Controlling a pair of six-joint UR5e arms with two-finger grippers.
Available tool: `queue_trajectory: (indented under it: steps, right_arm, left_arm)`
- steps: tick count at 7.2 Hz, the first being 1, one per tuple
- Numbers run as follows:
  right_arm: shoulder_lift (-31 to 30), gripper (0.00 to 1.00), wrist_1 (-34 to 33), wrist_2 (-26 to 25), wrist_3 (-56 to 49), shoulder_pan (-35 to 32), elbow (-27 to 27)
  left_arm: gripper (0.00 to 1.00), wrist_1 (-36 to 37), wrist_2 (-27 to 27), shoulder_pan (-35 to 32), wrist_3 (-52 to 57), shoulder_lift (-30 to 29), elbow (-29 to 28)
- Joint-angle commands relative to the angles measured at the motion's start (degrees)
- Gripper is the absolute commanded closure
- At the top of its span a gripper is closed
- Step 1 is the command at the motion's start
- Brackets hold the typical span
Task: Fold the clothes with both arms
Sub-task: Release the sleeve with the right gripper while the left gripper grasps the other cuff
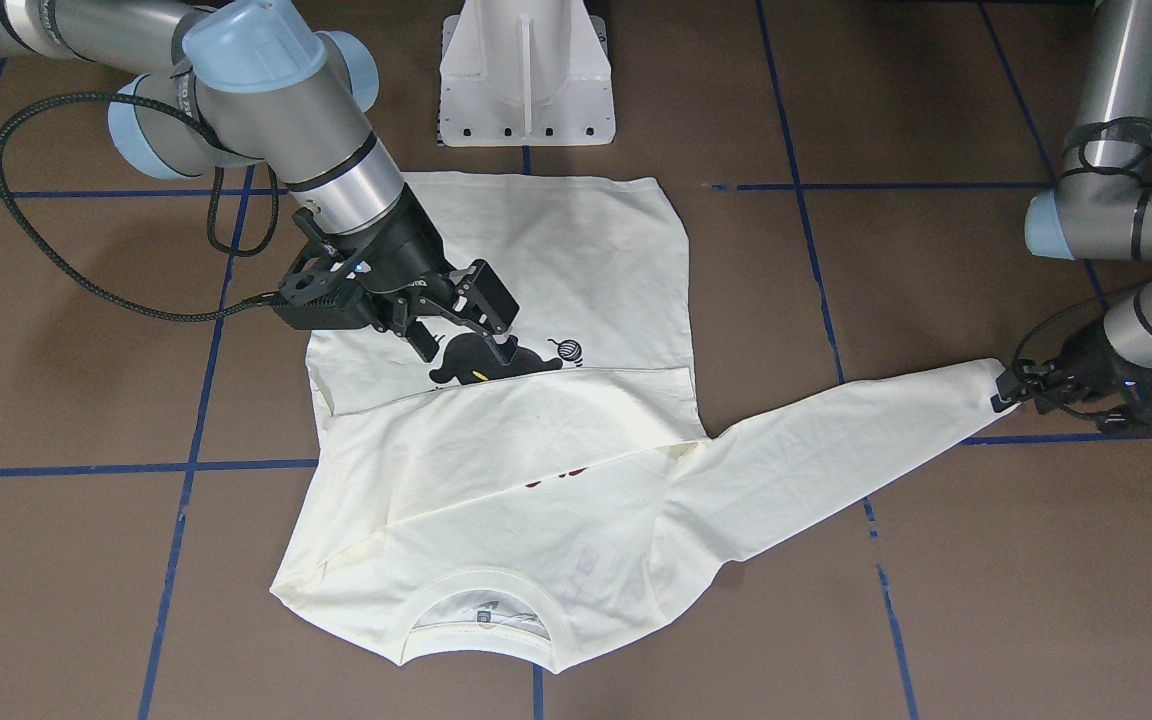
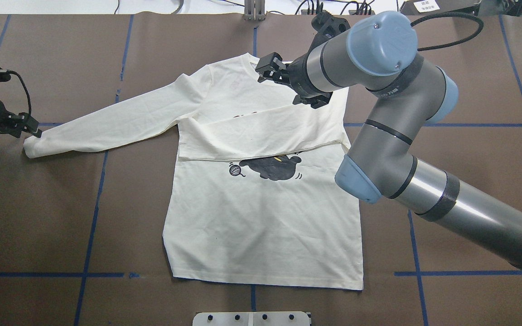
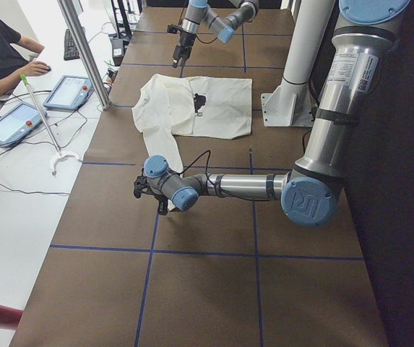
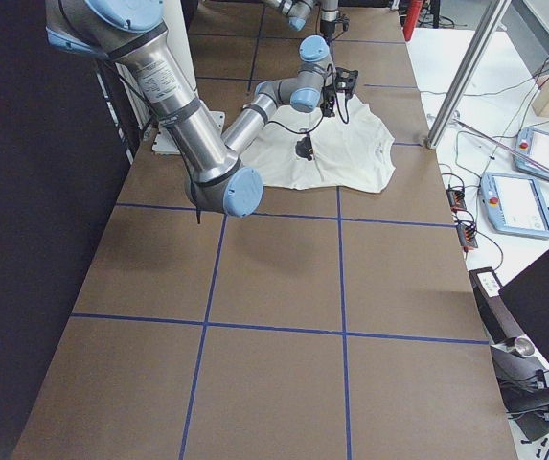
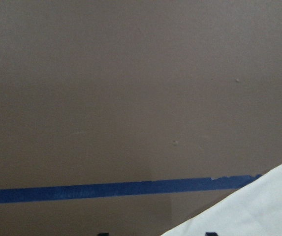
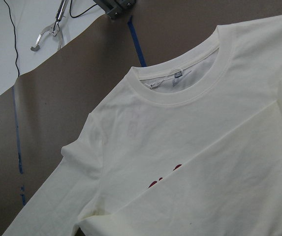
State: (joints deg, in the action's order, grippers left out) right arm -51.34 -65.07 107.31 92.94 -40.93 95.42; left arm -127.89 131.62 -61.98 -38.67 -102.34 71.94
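Near the T-shirt (image 1: 576, 250), white pedestal (image 1: 526, 80), right arm (image 1: 276, 110) reaching over it

Nothing I can see reads cleanly. On the T-shirt (image 6: 131, 142), low in the middle of my right wrist view, only scraps of dark red lettering (image 6: 166, 178) show above a fold. The neck label (image 6: 178, 74) is too small to read.
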Motion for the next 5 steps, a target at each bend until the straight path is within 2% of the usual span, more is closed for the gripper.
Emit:
queue_trajectory:
  steps: [1,2,4,5]
  right_arm:
    - [-0.1,0.01,-0.1,-0.1,0.2,0.1,0.1]
    - [-0.1,0.01,-0.1,-0.2,0.4,0.4,0.1]
    - [-0.2,0.01,0.0,-0.2,0.4,0.8,-0.1]
    - [-0.2,0.01,0.0,-0.1,0.0,0.7,0.1]
  left_arm:
    - [0.75,0.0,-0.1,0.7,-1.0,-0.1,0.0]
    - [1.00,0.4,0.1,0.7,-2.2,-0.3,0.5]
    - [1.00,1.1,0.3,0.7,-2.5,-0.1,4.6]
    - [1.00,1.8,2.4,0.7,-2.9,0.3,8.0]
